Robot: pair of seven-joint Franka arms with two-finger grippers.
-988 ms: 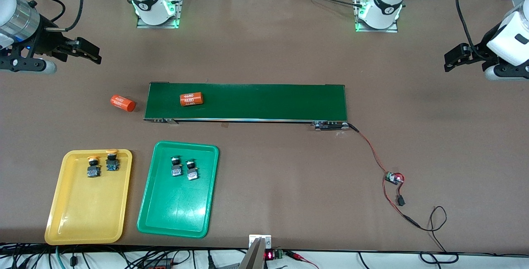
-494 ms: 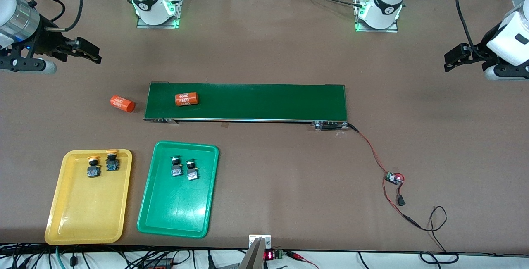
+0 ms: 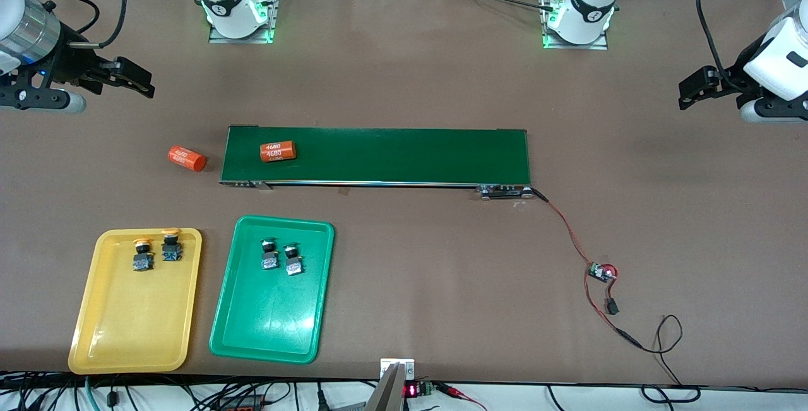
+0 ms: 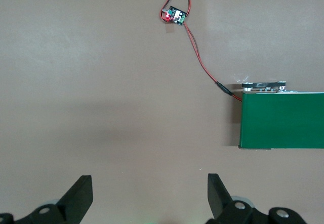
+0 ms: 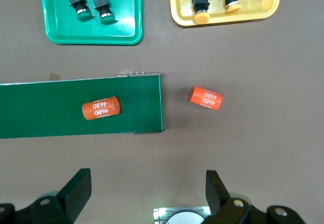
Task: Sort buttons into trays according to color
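Buttons sit sorted: two yellow-capped buttons (image 3: pixel 154 249) in the yellow tray (image 3: pixel 126 329), two green-capped buttons (image 3: pixel 281 256) in the green tray (image 3: pixel 271 329), so I judge the sorting done. My left gripper (image 4: pixel 147 196) and right gripper (image 5: pixel 147 193) hang open and empty over bare table at each end. Only one orange cylinder rides the conveyor belt (image 3: pixel 410 155), so next calls for waiting.

Front camera: high, across bench (image 3: pixel 404 83) from robot bases, looking steeply down, whole bench in frame. Left wrist camera: high over bench, facing straight down past own gripper (image 4: pixel 147 193); shares conveyor belt (image 4: pixel 283 120) end and small circuit board (image 4: pixel 174 15) with front view. Right wrist camera: likewise high, straight down; shares belt, both orange cylinders (image 5: pixel 101 107), yellow tray (image 5: pixel 225 16), green tray (image 5: pixel 91 32) with front view.
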